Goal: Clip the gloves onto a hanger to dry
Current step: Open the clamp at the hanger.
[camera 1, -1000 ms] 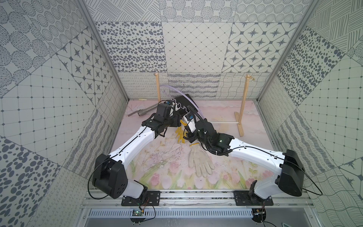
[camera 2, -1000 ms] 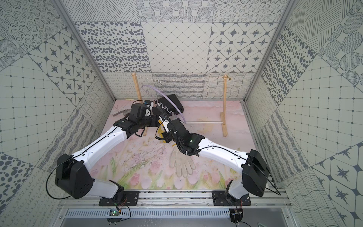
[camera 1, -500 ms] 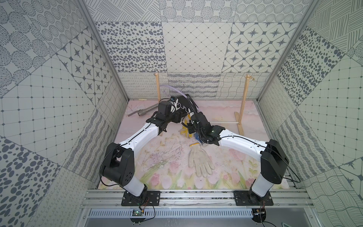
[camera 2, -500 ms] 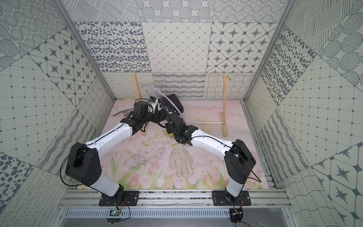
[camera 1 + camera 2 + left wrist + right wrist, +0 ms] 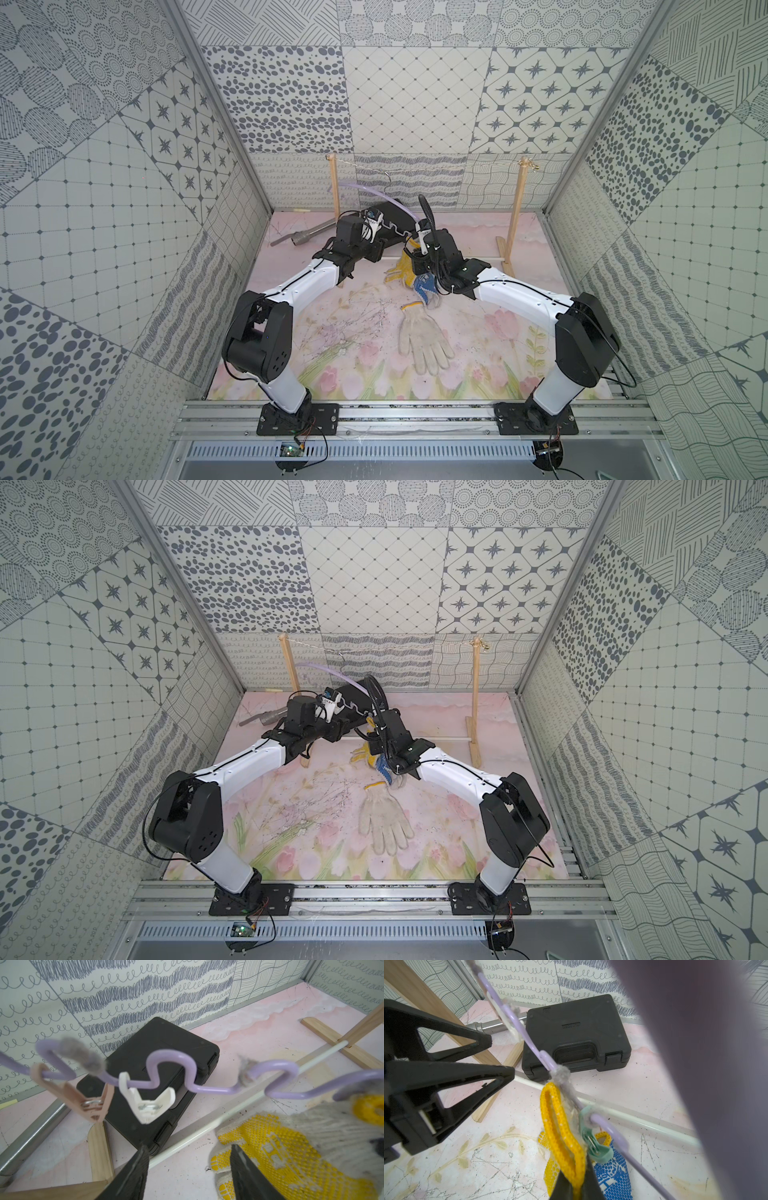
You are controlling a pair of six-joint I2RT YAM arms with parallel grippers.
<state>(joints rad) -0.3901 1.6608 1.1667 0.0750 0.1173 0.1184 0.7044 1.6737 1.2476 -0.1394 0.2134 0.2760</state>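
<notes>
Hazard: right hand (image 5: 576, 1176) clamped on yellow glove cuff (image 5: 560, 1126), left hand (image 5: 189, 1147) agape, empty; hanger (image 5: 172, 1058) may swing away when white clip (image 5: 145, 1103) is pinched.

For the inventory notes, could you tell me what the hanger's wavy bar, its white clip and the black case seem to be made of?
Wavy bar: smooth, glossy lilac, likely plastic or coated wire.
White clip: matte moulded plastic with a shiny metal spring.
Black case: hard, faintly textured plastic, moulded handle and latches.
</notes>
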